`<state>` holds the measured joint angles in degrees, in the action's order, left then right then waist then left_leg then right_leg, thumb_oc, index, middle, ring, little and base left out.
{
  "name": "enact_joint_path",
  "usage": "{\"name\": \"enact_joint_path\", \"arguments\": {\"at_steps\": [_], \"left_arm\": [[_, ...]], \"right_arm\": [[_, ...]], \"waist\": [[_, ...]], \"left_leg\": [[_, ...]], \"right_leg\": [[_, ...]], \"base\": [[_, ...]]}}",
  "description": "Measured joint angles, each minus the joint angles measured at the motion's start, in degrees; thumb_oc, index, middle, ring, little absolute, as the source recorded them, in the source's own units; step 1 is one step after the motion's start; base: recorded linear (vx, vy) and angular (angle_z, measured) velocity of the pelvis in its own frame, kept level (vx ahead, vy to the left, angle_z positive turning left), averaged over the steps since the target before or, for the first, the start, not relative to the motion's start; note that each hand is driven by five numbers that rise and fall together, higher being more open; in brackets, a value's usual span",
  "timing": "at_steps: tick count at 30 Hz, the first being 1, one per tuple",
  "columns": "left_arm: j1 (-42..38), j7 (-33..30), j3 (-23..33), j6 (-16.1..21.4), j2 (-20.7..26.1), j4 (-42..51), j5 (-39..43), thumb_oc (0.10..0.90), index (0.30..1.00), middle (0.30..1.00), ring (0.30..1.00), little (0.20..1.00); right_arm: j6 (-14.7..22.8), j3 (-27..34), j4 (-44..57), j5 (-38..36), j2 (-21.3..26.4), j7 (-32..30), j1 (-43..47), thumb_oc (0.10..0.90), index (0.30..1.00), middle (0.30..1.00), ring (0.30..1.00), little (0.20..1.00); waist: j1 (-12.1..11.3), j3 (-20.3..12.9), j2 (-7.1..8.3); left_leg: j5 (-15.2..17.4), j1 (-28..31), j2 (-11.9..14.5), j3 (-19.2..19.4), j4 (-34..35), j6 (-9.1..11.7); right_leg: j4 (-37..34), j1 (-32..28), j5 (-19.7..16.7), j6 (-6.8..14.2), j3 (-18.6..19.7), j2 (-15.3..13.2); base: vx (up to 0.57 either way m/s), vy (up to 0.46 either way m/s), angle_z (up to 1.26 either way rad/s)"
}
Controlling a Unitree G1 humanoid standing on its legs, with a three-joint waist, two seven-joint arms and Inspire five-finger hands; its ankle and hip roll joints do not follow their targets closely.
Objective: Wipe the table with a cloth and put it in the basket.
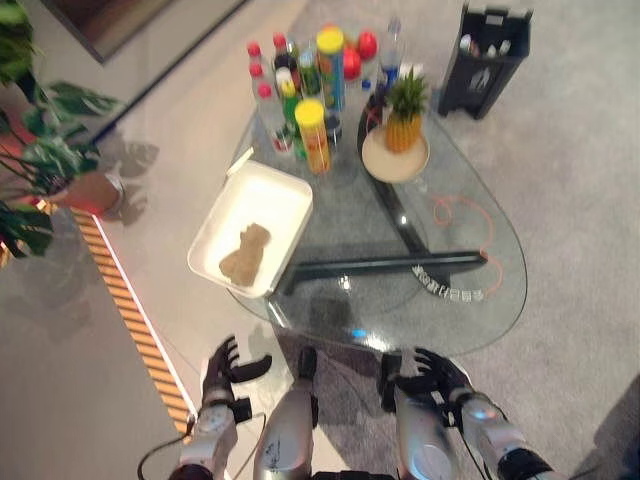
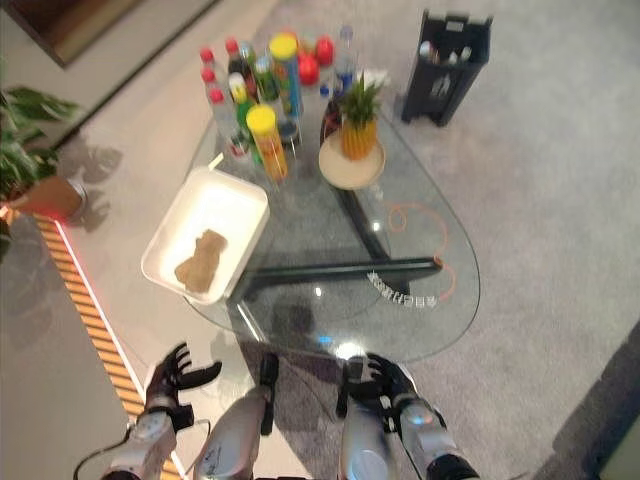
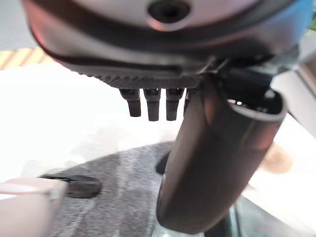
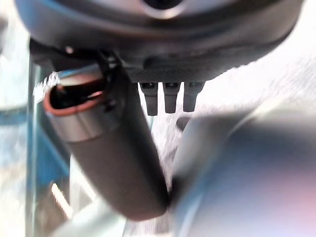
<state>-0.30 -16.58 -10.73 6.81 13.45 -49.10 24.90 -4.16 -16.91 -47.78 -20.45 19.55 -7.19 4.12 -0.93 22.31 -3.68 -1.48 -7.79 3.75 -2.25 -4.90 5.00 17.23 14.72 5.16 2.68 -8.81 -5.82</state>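
Lay in the white tray (image 1: 280, 205) at the table's (image 1: 480, 300) left edge, the brown cloth (image 1: 245, 252), well apart from left hand (image 1: 222, 372) and right hand (image 1: 425, 380), fingers apart, below the near edge.

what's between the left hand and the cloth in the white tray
Bare floor, then the white tray's near rim; the cloth lies inside it, and the left hand hangs below the glass table, in the left eye view.

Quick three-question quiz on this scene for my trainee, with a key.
1. True or false: the brown cloth lies in the white tray.
2. What stands on the round plate? A) pineapple B) cup C) bottle
3. Fill in: the left hand and right hand hang below the table's near edge, holding ____.

Key: 1 true; 2 A, the pineapple; 3 nothing.
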Motion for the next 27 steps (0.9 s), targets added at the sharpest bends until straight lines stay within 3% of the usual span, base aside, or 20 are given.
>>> {"name": "enact_joint_path", "arguments": {"at_steps": [1,5,9,19,27], "left_arm": [[0.17,0.15,0.01,-0.41,-1.18,-6.08,-0.36,0.8,0.9,0.9,0.9,0.9],[1.25,2.46,0.01,-1.66,-1.91,-14.21,-0.81,0.8,0.9,0.9,0.9,0.9],[1.42,4.5,0.04,-1.53,-2.16,-18.92,-0.82,0.8,0.9,0.9,0.9,0.9],[2.46,7.39,0.15,-1.95,-3.38,-23.27,-0.81,0.8,0.9,0.9,0.9,0.9],[2.59,9.33,2.59,-6.75,-3.56,-25.12,1.09,0.8,0.9,0.9,0.9,0.9]], "right_arm": [[1.09,1.99,-5.5,0.02,-1.54,-0.7,-0.36,0.8,0.9,0.9,0.9,0.9],[2.61,3.21,-13.97,0.05,-4.13,-0.88,-1.54,0.8,0.9,0.9,0.9,0.9],[2.99,4.16,-18.91,0.05,-6.15,-0.8,-1.85,0.8,0.9,0.9,0.9,0.9],[1.41,6.6,-25.04,0.24,-6.36,-0.73,-2.22,0.8,0.9,0.9,0.9,0.9],[-1.3,7.05,-27.27,0.26,-5.97,-0.76,-3.16,0.8,0.9,0.9,0.9,0.9]], "waist": [[0.56,-2.58,0.22],[1.01,-9.14,1.64],[0.96,-12.84,2.52],[0.97,-16.65,1.07],[1.07,-18.82,1.06]], "left_leg": [[0.09,2.98,0.34,0.11,1.17,-0.17],[0.86,6.11,0.69,0.3,2.62,-1.2],[1.36,7.44,0.75,0.33,3.06,-1.99],[1.77,10.81,1.45,2.36,5.33,-2.25],[1.37,13.17,1.6,3.19,7.76,-1.49]], "right_leg": [[-2.05,-3.44,0.05,0.25,-0.07,0.42],[-5.16,-7.21,0.1,0.56,-0.18,0.93],[-7.25,-9.26,-0.39,0.78,-0.18,1.14],[-15.05,-14.62,-4.05,0.6,1.02,2.29],[-22.42,-18.96,-7.56,0.83,1.35,2.81]], "base": [[0.08,-0.023,-0.01],[0.07,-0.031,-0.02],[0.03,-0.019,-0.01],[0.02,-0.017,-0.09],[0.04,-0.001,-0.04]]}}
